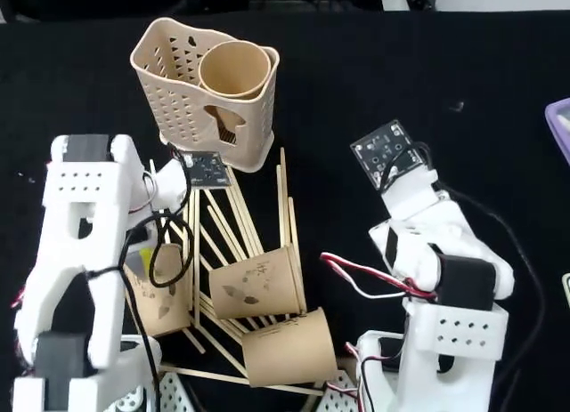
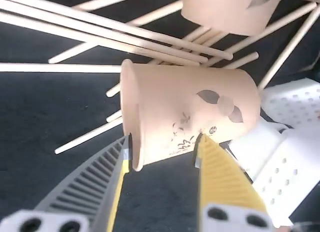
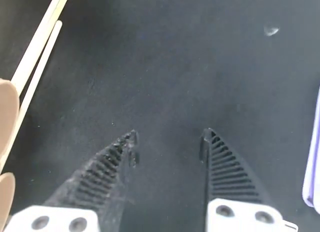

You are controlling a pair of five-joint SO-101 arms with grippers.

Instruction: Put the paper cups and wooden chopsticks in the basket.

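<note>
A beige basket (image 1: 178,83) stands at the back left with one paper cup (image 1: 235,69) inside it. Three more paper cups lie on their sides near the front: one (image 1: 156,301) under the left arm, one (image 1: 258,287) in the middle and one (image 1: 289,345) nearest the front. Wooden chopsticks (image 1: 223,238) lie scattered under and around them. My left gripper (image 2: 162,147) is open, its yellow-edged fingertips just above the side of the lying cup (image 2: 190,106). My right gripper (image 3: 169,137) is open over bare black cloth, right of the pile.
White arm bases (image 1: 419,367) stand at the front edge, one (image 2: 290,142) close beside the left gripper's cup. A purple object (image 1: 559,118) sits at the right edge. Another cup (image 2: 225,11) and crossed chopsticks (image 2: 125,34) lie just beyond the left gripper.
</note>
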